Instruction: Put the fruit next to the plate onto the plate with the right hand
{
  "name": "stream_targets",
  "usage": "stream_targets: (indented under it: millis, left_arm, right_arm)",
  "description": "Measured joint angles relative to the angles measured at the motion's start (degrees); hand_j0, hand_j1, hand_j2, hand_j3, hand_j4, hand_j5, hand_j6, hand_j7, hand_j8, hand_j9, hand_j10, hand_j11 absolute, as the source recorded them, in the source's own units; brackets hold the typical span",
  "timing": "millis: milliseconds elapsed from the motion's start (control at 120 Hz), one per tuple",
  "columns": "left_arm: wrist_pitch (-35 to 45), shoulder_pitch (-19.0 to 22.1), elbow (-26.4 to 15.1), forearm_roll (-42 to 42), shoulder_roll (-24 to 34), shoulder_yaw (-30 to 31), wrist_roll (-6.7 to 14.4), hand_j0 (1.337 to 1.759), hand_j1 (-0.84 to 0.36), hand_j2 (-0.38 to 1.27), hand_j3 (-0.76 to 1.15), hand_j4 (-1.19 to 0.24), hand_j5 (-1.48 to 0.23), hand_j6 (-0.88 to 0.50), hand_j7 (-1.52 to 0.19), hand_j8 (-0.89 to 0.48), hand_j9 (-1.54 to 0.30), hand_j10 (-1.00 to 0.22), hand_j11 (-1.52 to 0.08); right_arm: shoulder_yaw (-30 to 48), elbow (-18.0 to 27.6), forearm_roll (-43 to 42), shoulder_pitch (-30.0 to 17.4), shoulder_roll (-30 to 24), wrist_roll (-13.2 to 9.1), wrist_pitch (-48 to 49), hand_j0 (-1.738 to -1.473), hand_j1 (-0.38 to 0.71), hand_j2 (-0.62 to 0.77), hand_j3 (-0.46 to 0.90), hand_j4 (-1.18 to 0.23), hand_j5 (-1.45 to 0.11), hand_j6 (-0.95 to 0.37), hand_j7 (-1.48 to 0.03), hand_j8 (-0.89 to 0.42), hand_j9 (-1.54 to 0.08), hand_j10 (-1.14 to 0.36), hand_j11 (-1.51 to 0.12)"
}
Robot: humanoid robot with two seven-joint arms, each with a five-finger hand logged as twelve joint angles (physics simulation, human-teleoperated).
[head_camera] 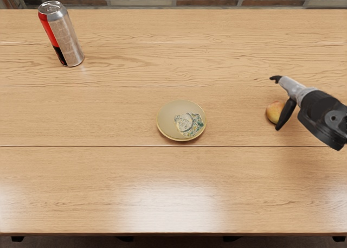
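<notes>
Count: one plate (167, 118) mid-table, one fruit (272, 112) on the table (108, 172) well right of it, one can (60, 33) far left. Right hand (293, 92) just beside the fruit, fingers spread, holding nothing; one finger crosses the fruit's right edge.

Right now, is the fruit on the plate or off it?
Off. The fruit rests on the table, right of the plate, bare wood between them; the right robot hand is beside it.

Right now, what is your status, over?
Right hand open at fruit. Left hand unseen. Fruit on table, apart from plate. Can far off, no obstacle.
</notes>
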Motion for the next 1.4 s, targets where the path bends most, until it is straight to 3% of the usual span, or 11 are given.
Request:
stream_targets:
  millis: [658, 783, 1075, 1400]
  left_arm:
    - [0.0, 0.0, 0.0, 0.0, 0.0, 0.0, 0.0, 1.658, 0.35, 0.00, 0.00, 0.00, 0.00, 0.00, 0.00, 0.00, 0.00, 0.00, 0.00]
    - [0.0, 0.0, 0.0, 0.0, 0.0, 0.0, 0.0, 1.658, 0.35, 0.00, 0.00, 0.00, 0.00, 0.00, 0.00, 0.00, 0.00, 0.00, 0.00]
    - [0.0, 0.0, 0.0, 0.0, 0.0, 0.0, 0.0, 1.658, 0.35, 0.00, 0.00, 0.00, 0.00, 0.00, 0.00, 0.00, 0.00, 0.00, 0.00]
    - [0.0, 0.0, 0.0, 0.0, 0.0, 0.0, 0.0, 1.658, 0.35, 0.00, 0.00, 0.00, 0.00, 0.00, 0.00, 0.00, 0.00, 0.00, 0.00]
  right_arm:
    - [0.0, -0.2, -0.3, -2.4, 0.3, 0.0, -3.2, -1.657, 0.11, -0.04, 0.00, -0.41, -0.53, -0.41, -0.53, -0.41, -0.53, -0.41, -0.53]
    - [0.1, -0.1, -0.1, -2.2, 0.3, 0.0, -2.4, -1.657, 0.15, 0.01, 0.00, -0.46, -0.60, -0.44, -0.59, -0.37, -0.60, -0.46, -0.60]
    - [1.7, 0.5, 1.4, -1.9, -0.2, 0.0, 1.1, -1.656, 0.18, 0.18, 0.00, -0.57, -0.75, -0.43, -0.74, -0.34, -0.76, -0.53, -0.76]
    - [9.5, 4.5, 6.3, -1.9, -1.4, 0.0, 11.6, -1.656, 0.13, 0.16, 0.00, -0.60, -0.84, -0.46, -0.81, -0.35, -0.85, -0.54, -0.87]
